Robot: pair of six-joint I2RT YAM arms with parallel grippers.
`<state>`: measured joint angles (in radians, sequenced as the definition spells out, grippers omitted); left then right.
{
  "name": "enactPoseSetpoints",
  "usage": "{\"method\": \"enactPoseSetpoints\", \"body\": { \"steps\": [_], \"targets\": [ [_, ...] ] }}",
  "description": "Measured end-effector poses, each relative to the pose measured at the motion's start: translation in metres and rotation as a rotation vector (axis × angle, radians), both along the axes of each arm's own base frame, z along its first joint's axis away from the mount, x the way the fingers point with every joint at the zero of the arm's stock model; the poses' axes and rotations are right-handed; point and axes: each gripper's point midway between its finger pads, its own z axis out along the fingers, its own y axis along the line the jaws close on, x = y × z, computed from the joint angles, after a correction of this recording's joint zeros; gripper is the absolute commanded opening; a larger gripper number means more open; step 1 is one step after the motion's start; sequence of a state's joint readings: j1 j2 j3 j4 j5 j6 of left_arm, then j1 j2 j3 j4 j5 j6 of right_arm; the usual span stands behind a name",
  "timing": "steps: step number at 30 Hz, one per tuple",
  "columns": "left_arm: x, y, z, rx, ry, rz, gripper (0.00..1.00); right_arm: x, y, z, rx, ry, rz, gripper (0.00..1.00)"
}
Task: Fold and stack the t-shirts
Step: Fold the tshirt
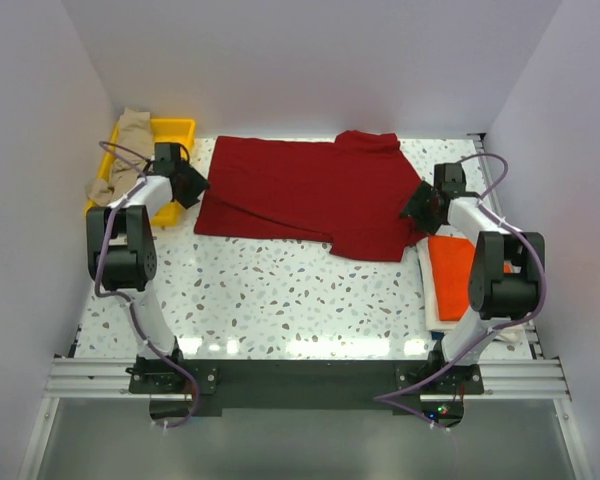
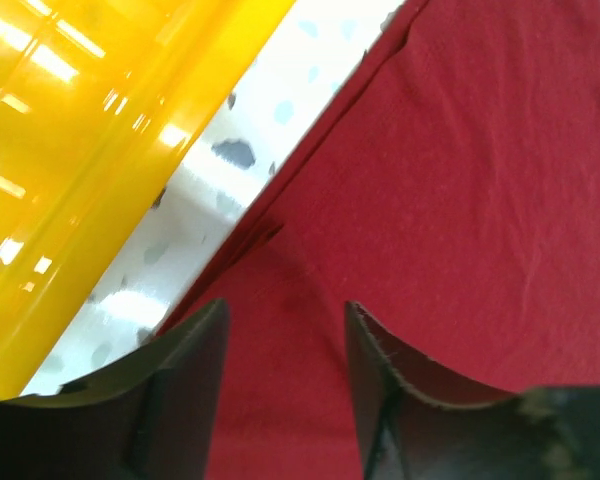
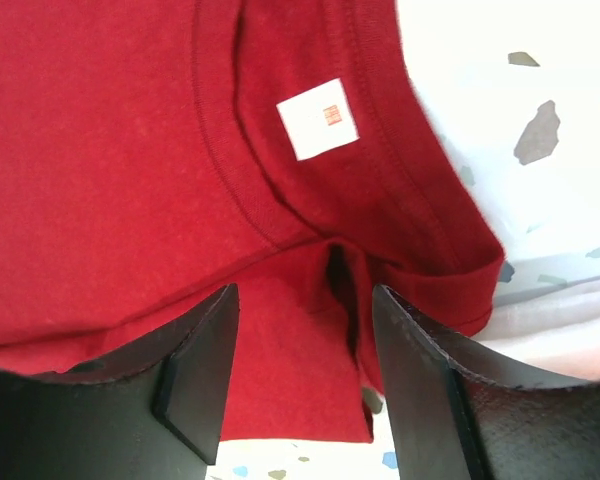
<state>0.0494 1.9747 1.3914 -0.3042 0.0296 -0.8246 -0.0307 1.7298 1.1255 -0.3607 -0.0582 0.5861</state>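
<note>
Left claw [image 2: 285,320] is hovering apart, empty, over the hem of red shirt [image 1: 310,195]; right claw [image 3: 305,300] likewise over its collar. Orange shirt [image 1: 450,262] is lying folded on white shirt [image 1: 430,297] just beside right claw, 2 seemingly done. Red is looking only partly folded, tan shirt [image 1: 130,135] waiting in tray [image 1: 175,126] beside left claw.

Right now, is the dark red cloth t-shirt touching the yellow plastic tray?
Apart. The left wrist view shows a strip of speckled table lying bare between the dark red cloth t-shirt and the yellow plastic tray.
</note>
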Motion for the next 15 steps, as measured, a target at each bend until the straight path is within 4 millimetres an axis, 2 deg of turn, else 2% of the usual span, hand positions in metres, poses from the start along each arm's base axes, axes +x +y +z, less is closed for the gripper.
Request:
{"method": "enactPoseSetpoints", "body": {
  "steps": [4, 9, 12, 15],
  "targets": [
    [-0.025, 0.000, 0.015, 0.005, -0.015, 0.006, 0.57, -0.005, 0.010, 0.011, -0.002, -0.028, 0.033, 0.60],
    [-0.061, 0.001, 0.031, 0.013, -0.052, 0.028, 0.56, -0.034, 0.034, 0.024, -0.023, -0.064, 0.096, 0.59],
    [-0.085, 0.001, 0.025, 0.009, -0.048, 0.047, 0.55, -0.051, 0.041, 0.024, -0.038, -0.072, 0.117, 0.59],
    [-0.104, -0.001, 0.005, -0.005, -0.015, 0.057, 0.54, -0.068, 0.037, 0.014, -0.054, -0.066, 0.109, 0.58]
  ]
}}
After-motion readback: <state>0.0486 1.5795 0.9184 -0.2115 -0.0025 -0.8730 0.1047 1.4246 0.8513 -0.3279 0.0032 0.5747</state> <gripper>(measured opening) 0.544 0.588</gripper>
